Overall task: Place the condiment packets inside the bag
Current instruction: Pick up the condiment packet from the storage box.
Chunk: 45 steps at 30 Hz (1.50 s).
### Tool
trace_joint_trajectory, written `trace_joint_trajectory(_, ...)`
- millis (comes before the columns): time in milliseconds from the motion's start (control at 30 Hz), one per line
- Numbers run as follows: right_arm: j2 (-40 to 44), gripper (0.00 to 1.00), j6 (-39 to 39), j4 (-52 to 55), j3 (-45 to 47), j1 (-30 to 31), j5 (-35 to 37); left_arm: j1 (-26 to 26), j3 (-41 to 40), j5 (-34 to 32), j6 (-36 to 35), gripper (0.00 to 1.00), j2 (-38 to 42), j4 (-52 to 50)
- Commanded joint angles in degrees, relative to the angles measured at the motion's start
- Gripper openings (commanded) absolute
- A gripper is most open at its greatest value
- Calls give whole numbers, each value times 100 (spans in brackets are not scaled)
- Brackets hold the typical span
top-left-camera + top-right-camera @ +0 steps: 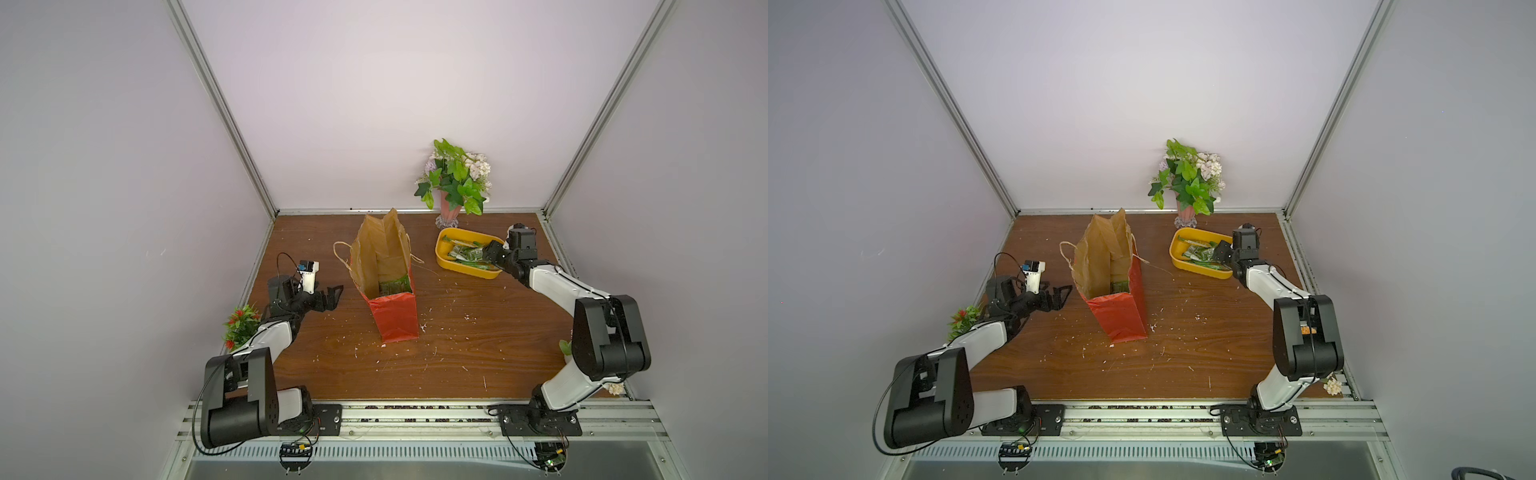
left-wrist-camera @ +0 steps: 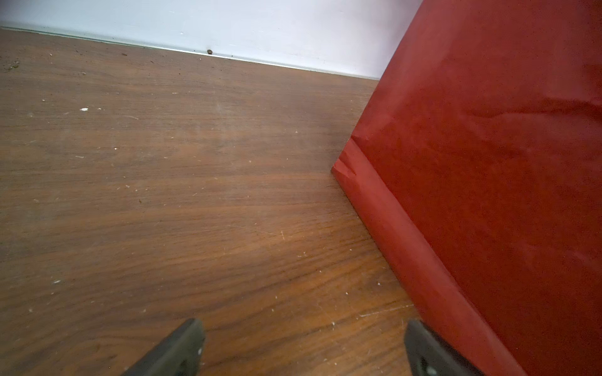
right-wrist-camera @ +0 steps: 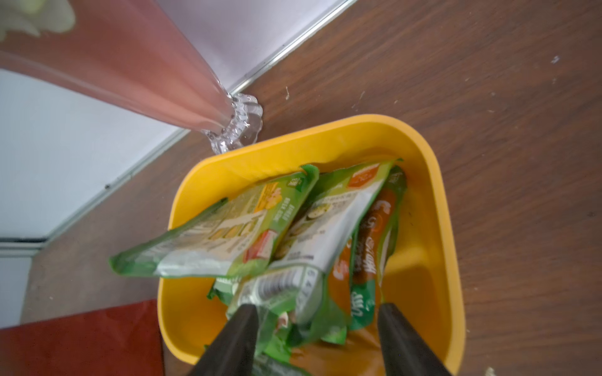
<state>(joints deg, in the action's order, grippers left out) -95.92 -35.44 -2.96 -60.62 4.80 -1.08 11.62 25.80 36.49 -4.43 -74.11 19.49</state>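
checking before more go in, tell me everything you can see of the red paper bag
The tall red paper bag stands upright on the brown wooden table, mouth wide open, showing a brown kraft inside. Its far top edge is creased and peaked. Beige twine handles droop over both sides. Flat green condiment packets lie at its bottom. Its red outside shows light creases.

Right wrist view: condiment packets (image 3: 293, 234) carry print, mostly too blurred to read. The white-panel packet (image 3: 325, 228) has a barcode (image 3: 277, 286), and the digits beside it look like 6 4 7. The brown-orange packet (image 3: 371, 241) has large white lettering, illegible.
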Motion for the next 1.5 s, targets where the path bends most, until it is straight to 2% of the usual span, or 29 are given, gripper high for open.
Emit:
trace_joint_trajectory(0, -110, 52, 56, -180, -343, -20, 73, -37, 110, -72, -93, 99, -38, -19)
trace_joint_trajectory(167, -204, 38, 125, -146, -428, -27, 216, -37, 109, -107, -90, 99, -34, -6)
trace_joint_trajectory(367, -183, 15, 125, -148, -353, -31, 239, -37, 92, -141, -101, 99, -10, -6)
trace_joint_trajectory(533, 11, 0, 86, -176, -250, -54, 195, -37, 90, -170, -88, 99, -1, 0)
trace_joint_trajectory(700, 548, 0, 32, -225, -35, -58, 100, -39, 83, -169, -79, 99, -2, -5)
trace_joint_trajectory(1200, 3099, 0, -121, 123, 602, 30, -172, -37, 58, -186, -79, 99, 75, 9)
trace_joint_trajectory(1300, 3538, 0, -100, 302, 589, 191, -325, -37, 48, -182, -71, 99, 73, 20)
trace_joint_trajectory(1467, 4071, 0, 212, 754, 275, 959, -178, -37, 66, -191, -74, 99, 46, 20)
